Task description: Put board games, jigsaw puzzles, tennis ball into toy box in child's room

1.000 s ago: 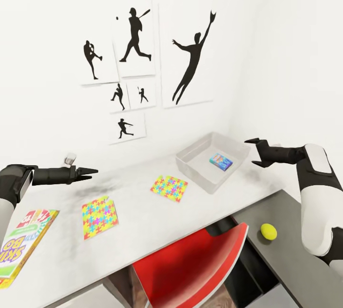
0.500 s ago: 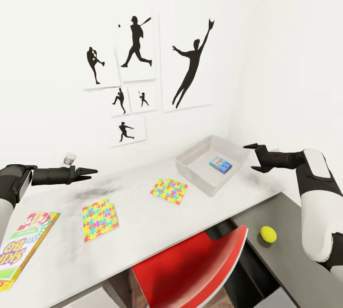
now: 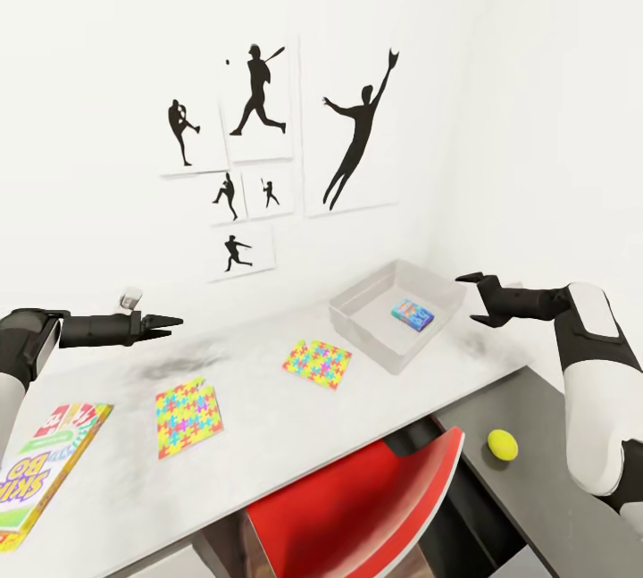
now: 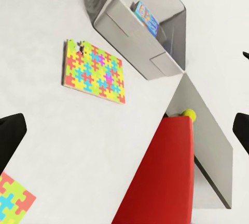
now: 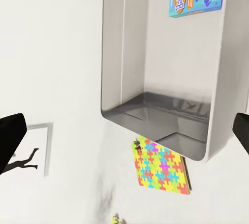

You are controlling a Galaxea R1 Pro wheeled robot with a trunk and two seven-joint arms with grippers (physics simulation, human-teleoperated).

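Note:
The pale grey toy box (image 3: 357, 321) stands at the table's (image 3: 268, 435) far right corner, with a small blue board game (image 3: 412, 314) lying in it. Two jigsaw puzzles (image 3: 318, 363) (image 3: 187, 417) lie flat on the pale top. A green-edged board game (image 3: 45, 471) sits at the near left edge. The tennis ball (image 3: 502, 445) rests on the lower dark section. My right gripper (image 3: 467, 299) hangs open just right of the toy box (image 5: 111, 52). My left gripper (image 3: 170, 323) hovers open over the table's back left, empty. The bed is out of view.
A red chair (image 3: 357, 506) is pushed under the table's front edge. White walls close in behind and to the right, with black baseball silhouette pictures (image 3: 259, 140) on the back wall. A small cup-like thing (image 3: 131, 297) is mounted at the wrist of my left arm.
The whole view has drifted slightly, so the camera moved. Both grippers stay open and nothing on the table has shifted.

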